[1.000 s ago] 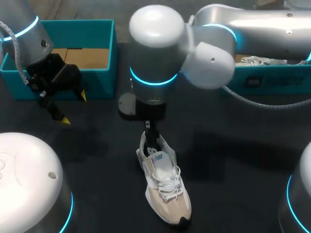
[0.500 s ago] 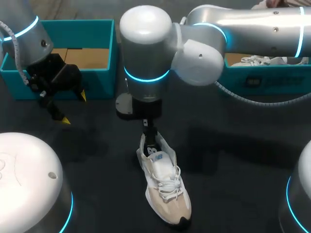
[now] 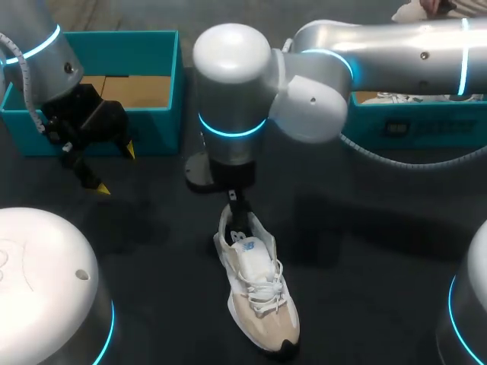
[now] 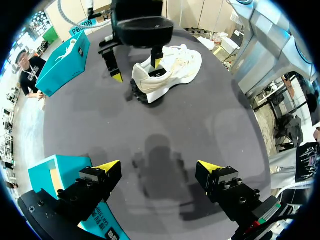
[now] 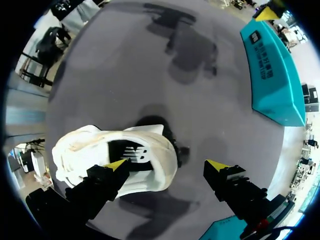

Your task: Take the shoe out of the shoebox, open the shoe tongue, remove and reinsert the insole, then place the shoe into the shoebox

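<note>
A white and beige shoe point(image 3: 256, 293) stands upright on its sole in the middle of a dark desk point(image 3: 365, 251), its black-tipped toe toward the robot and its heel toward the far side; it is out of any box.

The right arm comes in from the right and reaches past the middle, so that the right tool point(image 5: 166, 164) hangs over the shoe's heel. Its two fingers stand wide apart and grip nothing: one yellow tip sits at the heel opening, the other is over bare desk beside the shoe. In the head view the arm hides most of this tool.

The left tool point(image 3: 114, 169) hovers over the far left of the desk, well apart from the shoe; its fingers are also spread wide and hold nothing.

Just beside the left tool, at the desk's far left edge, is a teal shoebox point(image 3: 163, 84) – open, with a brown cardboard floor showing. A second teal box point(image 3: 426, 125) sits at the far right, behind the right arm, with something white showing in it.
</note>
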`<state>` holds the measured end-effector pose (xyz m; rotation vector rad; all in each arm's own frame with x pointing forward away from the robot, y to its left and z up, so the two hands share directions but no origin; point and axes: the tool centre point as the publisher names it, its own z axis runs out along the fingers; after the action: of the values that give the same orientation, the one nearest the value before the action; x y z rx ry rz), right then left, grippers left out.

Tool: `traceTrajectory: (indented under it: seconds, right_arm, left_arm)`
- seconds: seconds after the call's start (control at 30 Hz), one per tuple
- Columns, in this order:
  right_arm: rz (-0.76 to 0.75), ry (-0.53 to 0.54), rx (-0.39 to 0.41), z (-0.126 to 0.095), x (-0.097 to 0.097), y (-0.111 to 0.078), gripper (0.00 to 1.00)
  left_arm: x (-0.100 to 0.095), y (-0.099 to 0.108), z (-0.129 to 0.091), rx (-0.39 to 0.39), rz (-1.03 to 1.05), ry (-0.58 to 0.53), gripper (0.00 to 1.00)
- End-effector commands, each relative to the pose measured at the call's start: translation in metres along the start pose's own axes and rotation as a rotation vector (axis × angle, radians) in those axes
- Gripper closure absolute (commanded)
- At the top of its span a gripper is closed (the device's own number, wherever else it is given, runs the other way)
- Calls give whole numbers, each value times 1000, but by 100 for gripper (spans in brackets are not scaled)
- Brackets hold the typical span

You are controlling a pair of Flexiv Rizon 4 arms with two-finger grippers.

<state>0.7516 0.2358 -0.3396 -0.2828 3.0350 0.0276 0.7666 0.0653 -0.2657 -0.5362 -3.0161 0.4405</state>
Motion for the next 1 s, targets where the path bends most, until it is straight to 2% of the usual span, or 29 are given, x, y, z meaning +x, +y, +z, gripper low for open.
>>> traceTrajectory:
  seconds: [0.03, 0.3, 1.0]
  right_arm:
    - [-6, 18, 1, 11, -8, 0, 0]
    - [8, 38, -4, 24, -12, -5, 0]
    - [-5, 52, -7, 40, -18, -7, 0]
  left_arm:
    - [1, 0, 0, -4, 0, 0, 0]
    - [1, 0, 0, -4, 0, 0, 0]
    - [1, 0, 0, -4, 0, 0, 0]
